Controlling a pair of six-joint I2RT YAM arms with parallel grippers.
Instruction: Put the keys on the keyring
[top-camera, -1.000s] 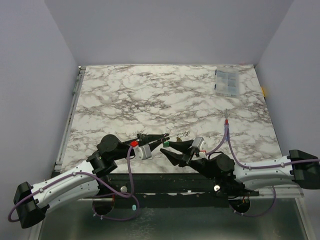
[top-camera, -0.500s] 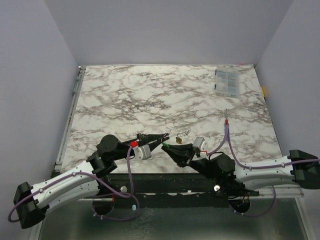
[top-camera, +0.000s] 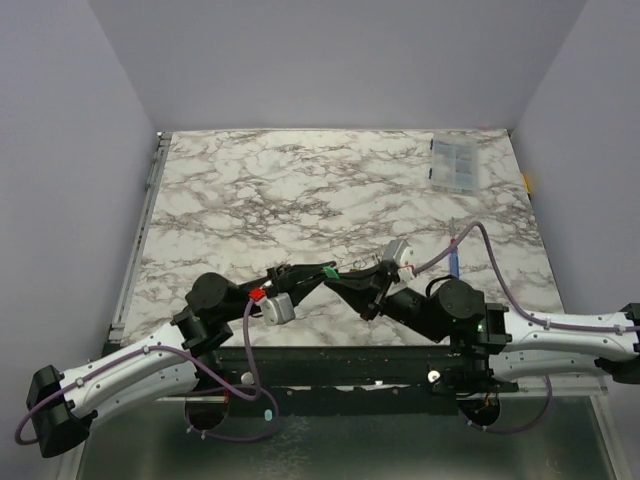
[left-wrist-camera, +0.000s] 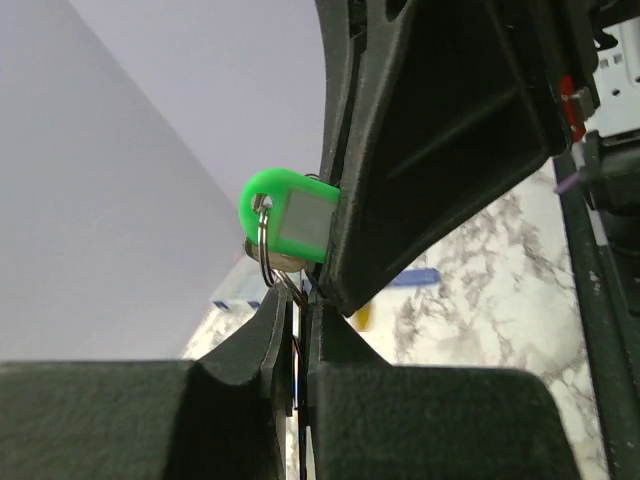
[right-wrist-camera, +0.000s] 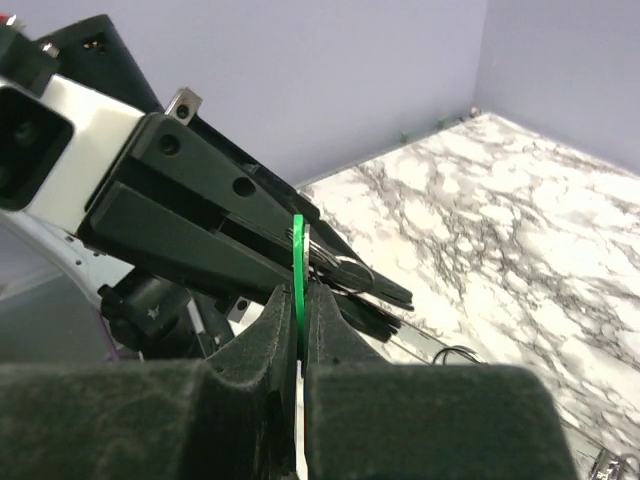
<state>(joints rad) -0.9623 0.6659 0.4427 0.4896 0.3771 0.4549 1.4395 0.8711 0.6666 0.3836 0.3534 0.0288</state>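
Tight spot: right gripper (right-wrist-camera: 298, 297) pinches the green key (left-wrist-camera: 285, 215), left gripper (left-wrist-camera: 297, 305) clamps the wire ring (left-wrist-camera: 262, 236). A twist could pop either free

Glows bright green on the key (left-wrist-camera: 285, 215), pale grey across its label. Gleams silver on the keyring (left-wrist-camera: 264, 235). Runs grey-black veins through the white table (top-camera: 300, 190). Reads black on left gripper (left-wrist-camera: 300, 300) and right gripper (right-wrist-camera: 302, 290), purple on cables (top-camera: 150, 348).
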